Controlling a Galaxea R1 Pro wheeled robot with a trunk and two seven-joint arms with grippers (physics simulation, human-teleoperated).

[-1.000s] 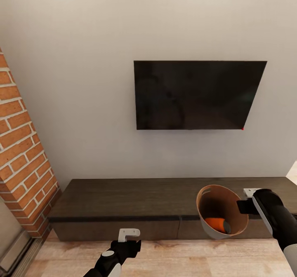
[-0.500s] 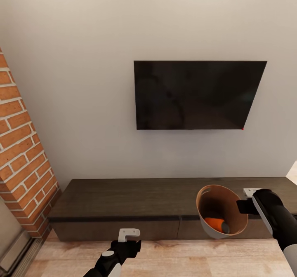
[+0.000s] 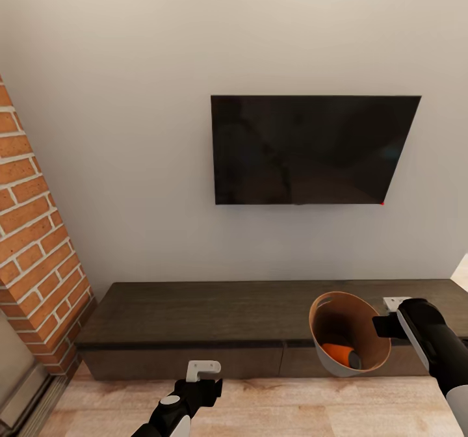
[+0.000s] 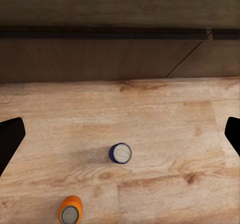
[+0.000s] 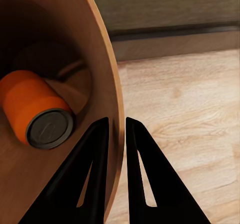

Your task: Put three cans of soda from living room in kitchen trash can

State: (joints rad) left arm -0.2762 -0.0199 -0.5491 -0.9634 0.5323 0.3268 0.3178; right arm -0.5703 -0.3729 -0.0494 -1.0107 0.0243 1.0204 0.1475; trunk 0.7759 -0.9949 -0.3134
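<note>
The tash can point(image 3: 335, 365), pale outside and tan inside, hangs tilted in front of the low cabinet. My right gripper point(image 3: 383, 324) is shut on its rim, and the right wrist view shows the gripper point(image 5: 116, 129) with one finger inside the wall point(image 5: 102, 59) and one outside. An orange can of soda point(image 3: 338, 354) lies on its side in the bin's bottom point(image 5: 35, 109). On the wood floor, the left wrist view shows a blue can point(image 4: 120, 153) standing upright and another orange can point(image 4: 70, 210) near it. My left gripper point(image 3: 203, 368) hovers above them, open wide point(image 4: 120, 134).
A long dark-wood cabinet point(image 3: 195, 313) runs along the wall under a black TV point(image 3: 305, 149). A red brick pillar point(image 3: 32, 255) stands at the left. Light wood floor point(image 3: 292, 404) lies in front of the cabinet.
The orange can has rolled slightly inside the bin. Both arms and the view hold still.
</note>
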